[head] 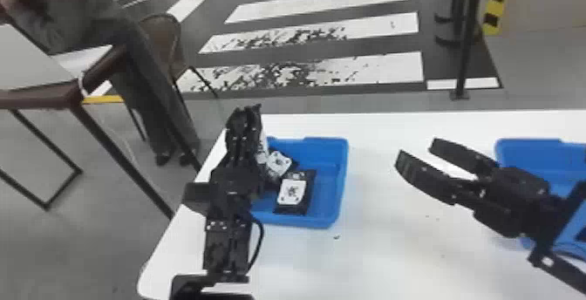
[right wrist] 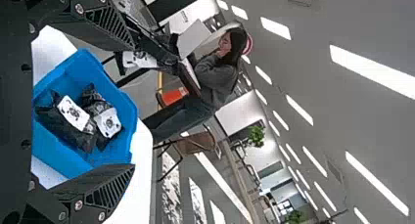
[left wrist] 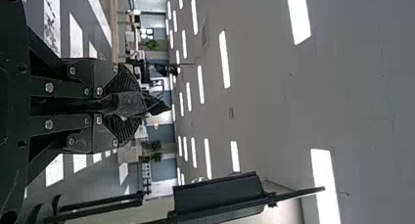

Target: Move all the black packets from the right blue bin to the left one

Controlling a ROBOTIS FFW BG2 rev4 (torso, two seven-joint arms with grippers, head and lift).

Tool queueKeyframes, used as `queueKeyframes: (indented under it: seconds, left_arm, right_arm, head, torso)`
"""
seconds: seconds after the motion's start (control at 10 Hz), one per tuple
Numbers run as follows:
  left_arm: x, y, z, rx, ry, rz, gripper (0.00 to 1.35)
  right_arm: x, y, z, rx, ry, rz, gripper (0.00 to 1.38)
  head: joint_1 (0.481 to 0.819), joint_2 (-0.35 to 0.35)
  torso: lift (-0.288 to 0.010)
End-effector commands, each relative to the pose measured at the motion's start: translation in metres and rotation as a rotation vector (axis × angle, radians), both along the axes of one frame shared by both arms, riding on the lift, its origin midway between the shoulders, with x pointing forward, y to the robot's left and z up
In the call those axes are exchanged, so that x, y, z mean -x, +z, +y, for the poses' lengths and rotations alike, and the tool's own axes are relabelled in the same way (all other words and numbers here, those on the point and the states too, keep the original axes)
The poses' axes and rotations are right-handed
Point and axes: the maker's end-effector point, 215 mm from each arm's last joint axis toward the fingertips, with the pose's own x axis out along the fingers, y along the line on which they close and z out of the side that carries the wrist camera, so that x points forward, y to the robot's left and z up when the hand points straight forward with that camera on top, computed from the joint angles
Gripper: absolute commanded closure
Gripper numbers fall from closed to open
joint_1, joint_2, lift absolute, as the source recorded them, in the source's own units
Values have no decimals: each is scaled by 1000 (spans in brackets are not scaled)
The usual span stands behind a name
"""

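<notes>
On the white table (head: 392,255), the left blue plastic bin (head: 341,181) holds two white-labelled black packets (head: 292,191). The left gripper (head: 250,109) pinches another packet (right wrist: 139,59); the right gripper (head: 415,147) gapes wide.

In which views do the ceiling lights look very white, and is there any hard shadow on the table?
Left wrist view: ceiling lights show as plain white bars; right wrist view: the same, with the table also very bright; head view: the tabletop is bright, with only faint, soft shading below the right gripper and no hard-edged shadow that I can make out.
</notes>
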Motion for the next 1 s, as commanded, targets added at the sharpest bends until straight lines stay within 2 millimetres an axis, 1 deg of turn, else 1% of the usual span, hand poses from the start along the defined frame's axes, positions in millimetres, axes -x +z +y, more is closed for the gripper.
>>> queueKeyframes:
  seconds: [0.0, 0.1, 0.2, 0.3, 0.4, 0.5, 0.6, 0.7, 0.8, 0.9]
  left_arm:
    - [-2, -10, -10, 11, -5, -4, 1124]
    - [-9, -27, -25, 100, -40, 35, 641]
    - [-16, -38, -44, 167, -91, 69, 88]
    - [-20, -45, -60, 228, -138, 89, -2]
    - [-19, -43, -68, 261, -160, 80, 15]
    - [-15, -27, -74, 291, -183, 21, 15]
    - [3, 3, -74, 271, -184, -92, 15]
    - [18, 18, -77, 282, -199, -162, 16]
    - [26, 21, -82, 331, -230, -189, 18]
    - [44, 31, -85, 369, -246, -214, 28]
  right_arm:
    - [-5, 3, -11, 0, -23, -8, 193]
    - [-6, 5, -13, 4, -29, -14, 193]
    - [-7, 6, -14, 1, -30, -16, 193]
    - [-7, 5, -15, 1, -30, -15, 193]
    - [-7, 5, -17, 1, -31, -15, 193]
    - [-10, 9, -22, -4, -44, -29, 193]
    - [-13, 13, -36, 9, -87, -64, 193]
    - [-18, 8, -60, 36, -146, -74, 193]
    - [-23, 2, -89, 69, -220, -92, 193]
    - [-26, 5, -123, 139, -309, -153, 193]
  head:
    - [679, 350]
    - [681, 350]
    - [685, 336]
    - [693, 309]
    - [695, 285]
    - [695, 275]
    - [695, 263]
    - [693, 251]
    - [683, 232]
    - [686, 198]
  torso:
    - [-140]
    - [-140]
    - [-140]
    - [-140]
    - [-140]
    - [-140]
    - [-140]
    - [-140]
    - [-140]
    - [-140]
